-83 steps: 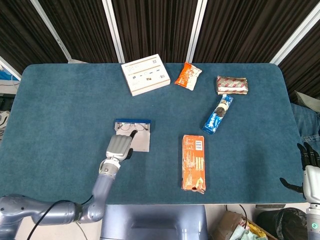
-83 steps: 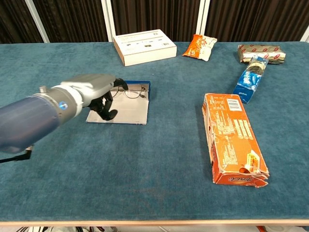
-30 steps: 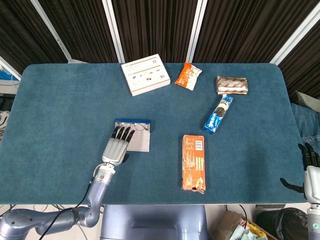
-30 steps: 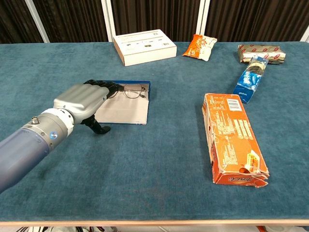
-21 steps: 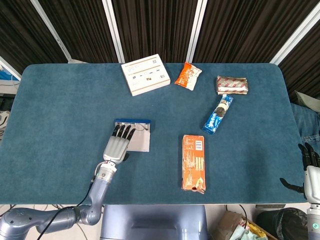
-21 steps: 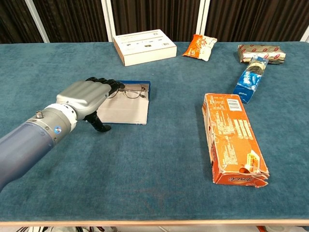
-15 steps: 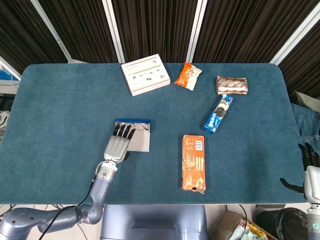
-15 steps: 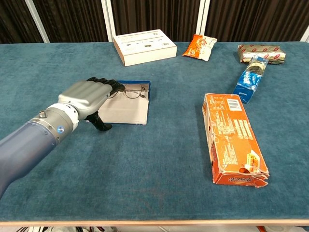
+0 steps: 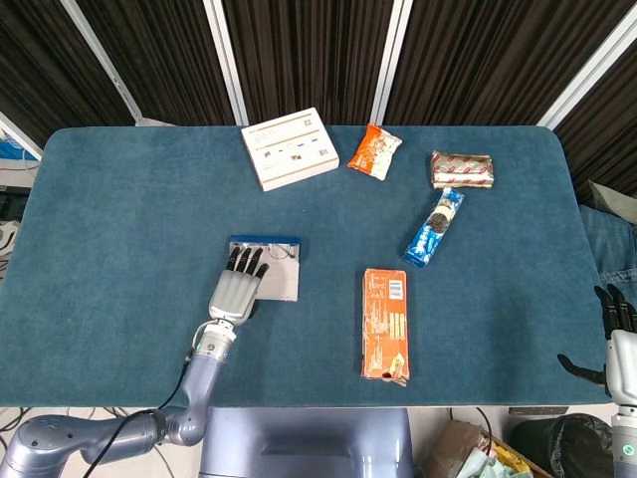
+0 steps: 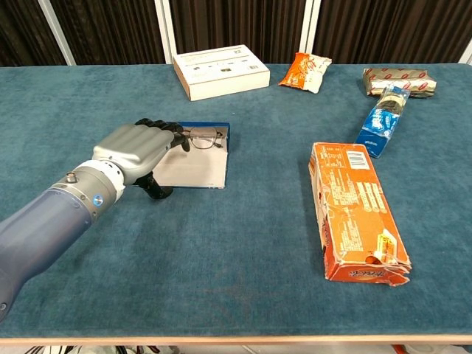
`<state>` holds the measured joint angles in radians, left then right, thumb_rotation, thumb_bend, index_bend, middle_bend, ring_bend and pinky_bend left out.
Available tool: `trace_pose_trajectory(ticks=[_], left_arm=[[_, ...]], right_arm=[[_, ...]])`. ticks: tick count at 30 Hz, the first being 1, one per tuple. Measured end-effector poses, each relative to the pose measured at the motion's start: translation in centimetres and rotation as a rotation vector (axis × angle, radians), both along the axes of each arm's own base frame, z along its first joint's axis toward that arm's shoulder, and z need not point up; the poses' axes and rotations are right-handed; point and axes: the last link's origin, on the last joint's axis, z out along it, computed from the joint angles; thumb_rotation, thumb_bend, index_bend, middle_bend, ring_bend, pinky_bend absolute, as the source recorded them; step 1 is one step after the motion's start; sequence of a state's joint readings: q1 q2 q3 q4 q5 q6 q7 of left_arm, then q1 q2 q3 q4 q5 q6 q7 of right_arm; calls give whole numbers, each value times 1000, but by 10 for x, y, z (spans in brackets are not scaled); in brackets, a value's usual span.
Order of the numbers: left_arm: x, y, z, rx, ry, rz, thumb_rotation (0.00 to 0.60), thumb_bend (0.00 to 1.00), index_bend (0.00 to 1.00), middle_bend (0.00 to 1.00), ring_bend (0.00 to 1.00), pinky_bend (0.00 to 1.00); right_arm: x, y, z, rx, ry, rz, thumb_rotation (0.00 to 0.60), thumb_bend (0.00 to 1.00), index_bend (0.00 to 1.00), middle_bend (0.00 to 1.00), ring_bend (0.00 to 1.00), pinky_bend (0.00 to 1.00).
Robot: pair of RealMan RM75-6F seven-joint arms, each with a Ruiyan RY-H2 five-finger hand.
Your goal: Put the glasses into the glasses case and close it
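The left hand [image 10: 140, 151] has shifted slightly, fingers extended over the one open glasses case [image 10: 198, 164], gripping nothing; blue table [image 9: 119, 219], dark curtains [image 9: 299, 50].

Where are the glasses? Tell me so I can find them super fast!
Look at the blue table, on the side where the robot's left hand reaches in. Under that hand lies a flat, open glasses case. The glasses are the thin wire frames at its far blue edge, unlike the colourful snack packs around.

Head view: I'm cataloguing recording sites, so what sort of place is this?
Probably a robot lab: a blue-covered table with scattered snack packs like the orange carton, black curtains behind, and the left hand.
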<state>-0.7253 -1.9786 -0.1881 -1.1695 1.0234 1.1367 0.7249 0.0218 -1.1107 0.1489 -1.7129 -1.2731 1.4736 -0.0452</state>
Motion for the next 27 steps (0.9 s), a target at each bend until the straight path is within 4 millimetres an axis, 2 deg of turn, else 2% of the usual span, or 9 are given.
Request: trace_pose_trajectory(ticks=[17, 27], left_arm=[[7, 5, 1, 32, -7, -12, 600, 143, 260, 42, 0, 18], [10, 9, 2, 54, -9, -12, 600, 182, 290, 45, 0, 18]], right_arm=[[0, 0, 0, -2, -11, -9, 600, 189, 59, 6, 121, 161], [-1, 0, 0, -1, -14, -11, 600, 189, 60, 6, 121, 161]])
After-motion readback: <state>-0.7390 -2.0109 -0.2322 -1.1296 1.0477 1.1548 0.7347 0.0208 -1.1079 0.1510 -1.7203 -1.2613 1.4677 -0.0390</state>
